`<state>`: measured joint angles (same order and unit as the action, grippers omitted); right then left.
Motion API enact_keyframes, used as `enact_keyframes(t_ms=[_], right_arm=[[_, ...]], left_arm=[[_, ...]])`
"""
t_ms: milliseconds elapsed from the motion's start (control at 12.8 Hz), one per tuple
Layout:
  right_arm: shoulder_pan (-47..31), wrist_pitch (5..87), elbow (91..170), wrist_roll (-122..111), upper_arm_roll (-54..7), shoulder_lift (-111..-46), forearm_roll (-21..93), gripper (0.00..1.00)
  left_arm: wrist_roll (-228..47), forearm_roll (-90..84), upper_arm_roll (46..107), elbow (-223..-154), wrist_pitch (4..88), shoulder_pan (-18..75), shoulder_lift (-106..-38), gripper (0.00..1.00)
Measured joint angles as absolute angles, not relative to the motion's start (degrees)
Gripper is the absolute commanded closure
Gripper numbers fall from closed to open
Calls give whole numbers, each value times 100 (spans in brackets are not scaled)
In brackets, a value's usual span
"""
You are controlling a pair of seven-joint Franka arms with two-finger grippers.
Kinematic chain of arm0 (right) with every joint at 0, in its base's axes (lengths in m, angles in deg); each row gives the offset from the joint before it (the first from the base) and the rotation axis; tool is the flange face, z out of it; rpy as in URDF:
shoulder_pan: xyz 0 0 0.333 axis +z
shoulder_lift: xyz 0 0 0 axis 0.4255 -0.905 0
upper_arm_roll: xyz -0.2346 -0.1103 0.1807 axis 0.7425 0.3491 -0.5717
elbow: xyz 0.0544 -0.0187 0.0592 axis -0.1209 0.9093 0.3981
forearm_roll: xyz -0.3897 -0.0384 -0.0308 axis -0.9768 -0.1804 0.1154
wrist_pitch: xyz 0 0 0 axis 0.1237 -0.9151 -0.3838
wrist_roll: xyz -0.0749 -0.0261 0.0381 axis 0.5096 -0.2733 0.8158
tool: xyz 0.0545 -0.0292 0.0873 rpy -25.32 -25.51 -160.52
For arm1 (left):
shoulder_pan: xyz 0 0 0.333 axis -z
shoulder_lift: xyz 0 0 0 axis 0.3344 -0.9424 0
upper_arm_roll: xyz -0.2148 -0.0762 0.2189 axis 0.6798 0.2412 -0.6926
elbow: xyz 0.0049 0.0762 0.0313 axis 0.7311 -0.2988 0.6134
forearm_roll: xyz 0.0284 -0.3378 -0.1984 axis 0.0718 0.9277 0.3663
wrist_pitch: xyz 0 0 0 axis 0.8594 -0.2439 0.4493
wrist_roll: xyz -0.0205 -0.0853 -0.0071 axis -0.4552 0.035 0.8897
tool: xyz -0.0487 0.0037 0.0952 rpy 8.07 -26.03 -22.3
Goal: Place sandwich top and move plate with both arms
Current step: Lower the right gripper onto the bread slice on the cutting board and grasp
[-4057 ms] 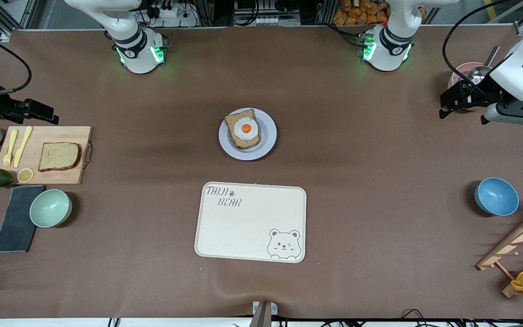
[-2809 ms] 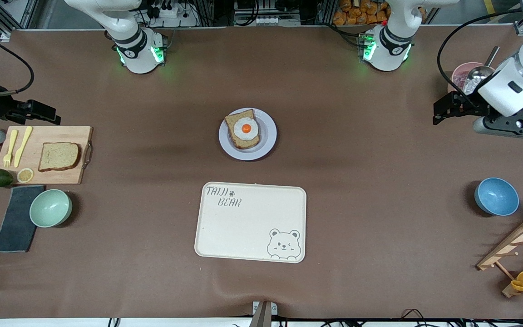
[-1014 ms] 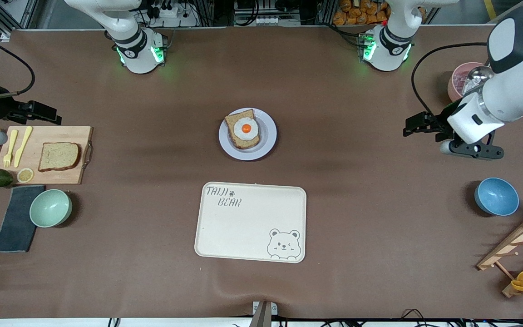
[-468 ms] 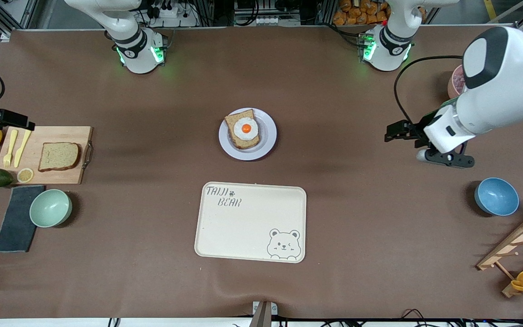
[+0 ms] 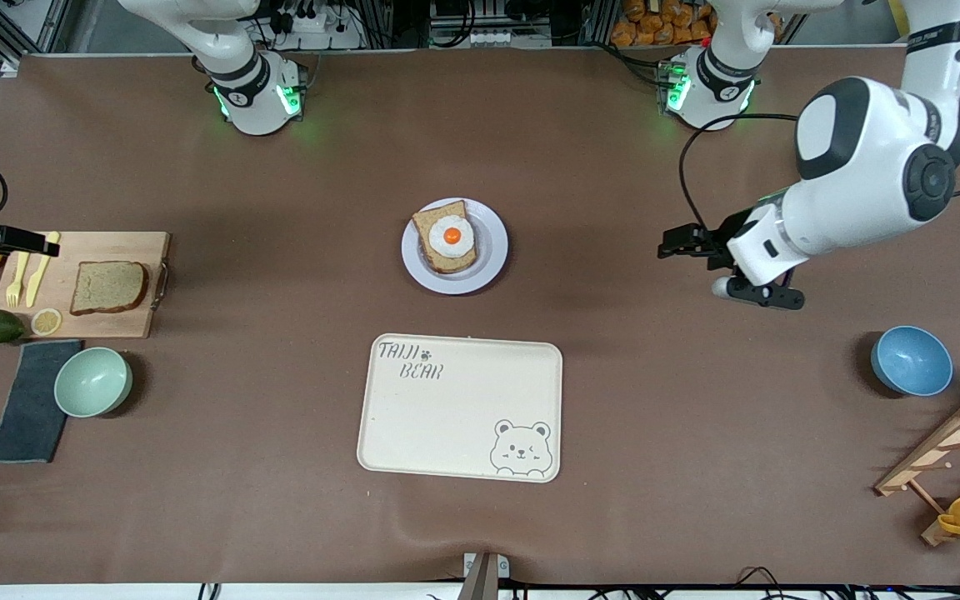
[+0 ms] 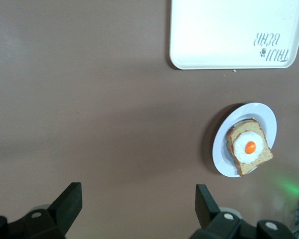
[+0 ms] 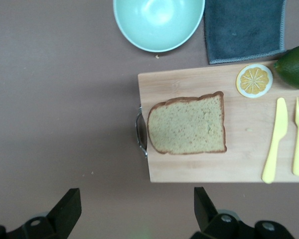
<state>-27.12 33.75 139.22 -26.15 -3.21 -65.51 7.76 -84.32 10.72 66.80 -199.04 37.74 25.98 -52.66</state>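
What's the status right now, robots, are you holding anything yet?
Left tool open, empty, over bare table toward the small round pale plate. Right tool open, empty, over the table beside the wooden board. Plain brown bread slice untouched on the wooden board. Nothing in the way.

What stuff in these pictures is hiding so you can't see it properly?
Right gripper, over the cutting board's cutlery end: front view's edge cuts most off.
Bread middle on the plate: the fried egg covers it.
Avocado: right wrist view's edge cuts it.
Left gripper, over bare table: left wrist view shows only fingertips.
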Motion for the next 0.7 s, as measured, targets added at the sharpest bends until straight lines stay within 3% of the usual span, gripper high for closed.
enact_keyframes(t_ms=[312,624,702], right_arm=[[-2774,3909,13924,-3928,265,-7371,1476,13],[-2926,4155,13906,-4989,416,-8038,2183,22],[-2929,4176,13901,-5197,480,-8196,2353,28]], left_arm=[[-8083,1641,6711,-19946,3837,2580,-5532,0],[-7748,1987,6706,-20066,3838,2543,-5615,0],[-7632,2091,6706,-20075,3838,2543,-5642,0]])
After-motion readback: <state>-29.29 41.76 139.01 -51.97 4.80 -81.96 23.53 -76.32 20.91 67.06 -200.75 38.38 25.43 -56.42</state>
